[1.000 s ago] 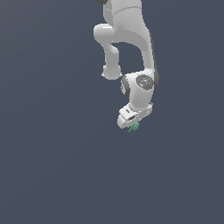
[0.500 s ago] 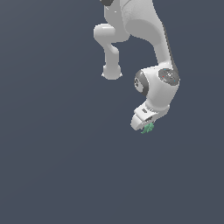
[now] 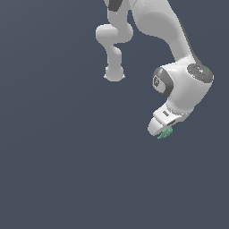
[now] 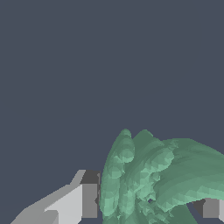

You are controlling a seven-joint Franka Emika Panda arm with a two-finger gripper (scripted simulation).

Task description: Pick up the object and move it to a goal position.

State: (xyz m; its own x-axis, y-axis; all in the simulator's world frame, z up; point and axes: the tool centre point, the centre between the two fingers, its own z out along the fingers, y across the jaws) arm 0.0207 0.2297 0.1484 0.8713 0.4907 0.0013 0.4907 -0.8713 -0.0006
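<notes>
while clamping the object (image 3: 165,133), arm (image 3: 181,85) bent downward

- One white robot arm (image 3: 179,53), the only arm I count in the exterior view.
- One gripper (image 3: 164,131) at its end.
- Two gripper fingers (image 4: 85,199) counted in the wrist view.
- One mint-green object (image 4: 153,179), a single ridged, jagged lump between those fingers.

1. The arm (image 3: 179,40) is glossy white, built of rounded, bulbous segments.
2. Dark grey caps mark its joints (one carries a tiny green dot).
3. Pale grey, blocky fingers (image 4: 72,203) have darker pads.
</notes>
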